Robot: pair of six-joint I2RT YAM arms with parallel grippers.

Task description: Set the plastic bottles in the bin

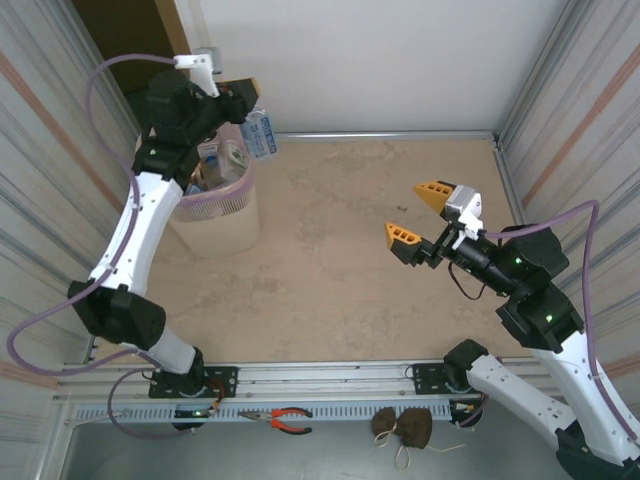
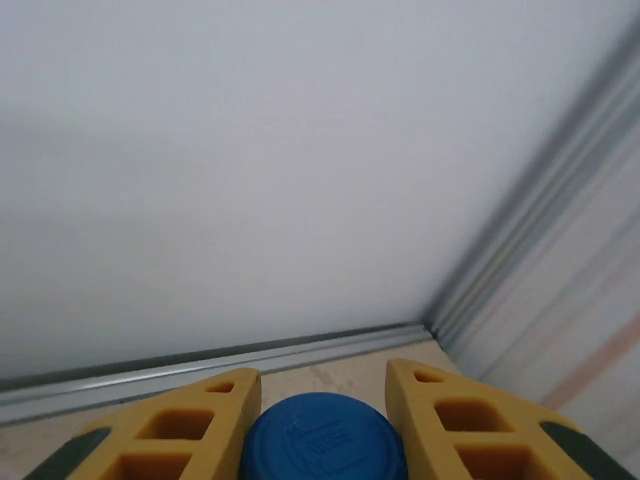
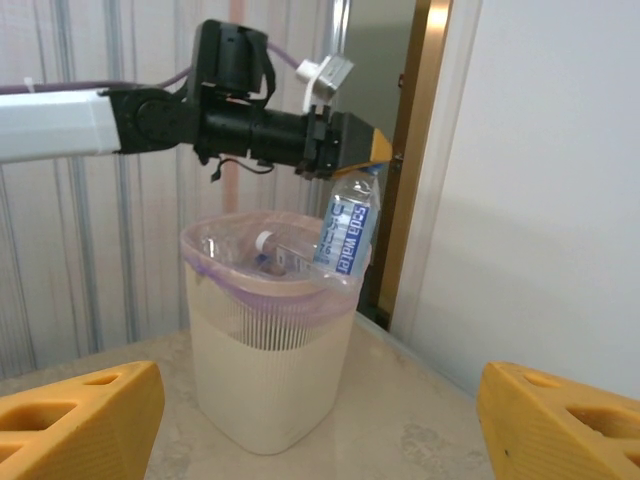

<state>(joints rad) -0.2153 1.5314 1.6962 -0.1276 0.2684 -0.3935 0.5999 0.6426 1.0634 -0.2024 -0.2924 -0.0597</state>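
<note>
**Bottle held over bin rim**

Left gripper (image 2: 322,388) is pinched on a clear bottle (image 3: 348,225) with a blue label. Its yellow fingers (image 2: 190,425) sit on either side of the blue cap (image 2: 323,442). The bottle hangs cap up, slightly tilted, from the gripper at the end of the outstretched left arm. Its lower end is level with the rim of the bin (image 3: 260,380), on the side nearest the white wall. Whether it touches the pink liner (image 3: 300,292) cannot be told.

The bin stands in the far left corner of the table (image 1: 330,280). Other bottles (image 1: 215,160) lie inside it, one with a white cap showing just below the rim.

Right gripper (image 1: 418,215) hovers over the right half of the table with its jaws spread wide and nothing between them, well apart from the bin and facing it.

Pliers (image 1: 285,418) with orange handles lie on the rail at the near edge, between the two arm bases.
</note>
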